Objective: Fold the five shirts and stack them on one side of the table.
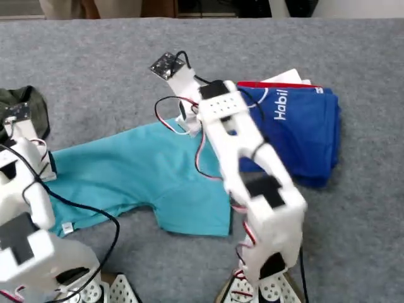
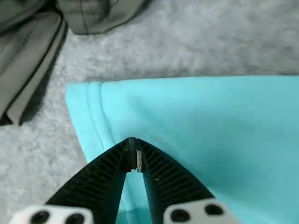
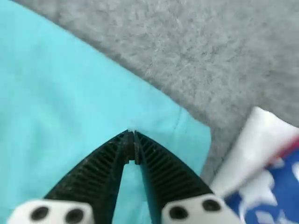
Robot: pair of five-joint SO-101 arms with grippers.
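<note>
A turquoise shirt [image 1: 139, 170] lies spread flat across the middle and left of the grey table. My left gripper [image 1: 45, 165] is at the shirt's left edge; in the left wrist view it [image 2: 134, 156] is shut on the turquoise fabric [image 2: 210, 121] just inside the hem. My right gripper [image 1: 186, 123] is at the shirt's far corner, beside the stack; in the right wrist view it [image 3: 131, 140] is shut on the turquoise cloth [image 3: 56, 93], which puckers slightly at the tips. A folded blue shirt [image 1: 303, 126] tops a stack at the right.
Under the blue shirt show a red layer [image 1: 271, 84] and a white one [image 1: 287, 77]. A crumpled grey-green shirt [image 1: 25, 104] lies at the far left edge, close to my left arm. Bare grey table surface [image 1: 353, 240] stretches in front of the stack and along the far side.
</note>
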